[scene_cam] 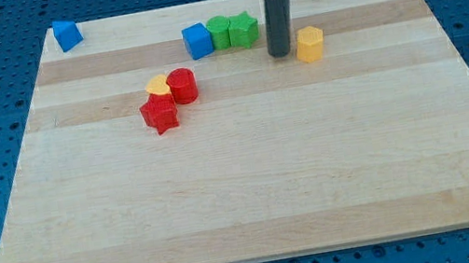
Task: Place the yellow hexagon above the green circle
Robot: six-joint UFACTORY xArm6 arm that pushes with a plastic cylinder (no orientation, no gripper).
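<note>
While my tip [280, 53] rests on the far part of the table [254, 194], just left of the yellow hexagon [309, 44], you should note that it sits between that block and the green row. From this side, a push would send the hexagon right, away from where it belongs. The green circle [219, 32] lies further left, wedged between the blue cube [198, 41] and the green star [244, 30], all three touching or nearly so. Above the circle means the narrow far strip of table behind the row, so I judge the hexagon must be taken round the star. You risk clipping the star on the way, which would shove the whole row left and move the target itself. Push too hard toward the far edge and the hexagon could slide off the table.

No jaws exist on this rig, only the rod, so nothing is grasped or released. You cannot see whether the tip actually touches the hexagon; a thin gap seems to remain. The rod's upper end is cut off at the view's top. Nearer and left, the yellow heart [158, 88] is partly hidden by the red cylinder [182, 85] and red star [159, 114]. A blue triangular block [66, 34] sits at the far left corner.
</note>
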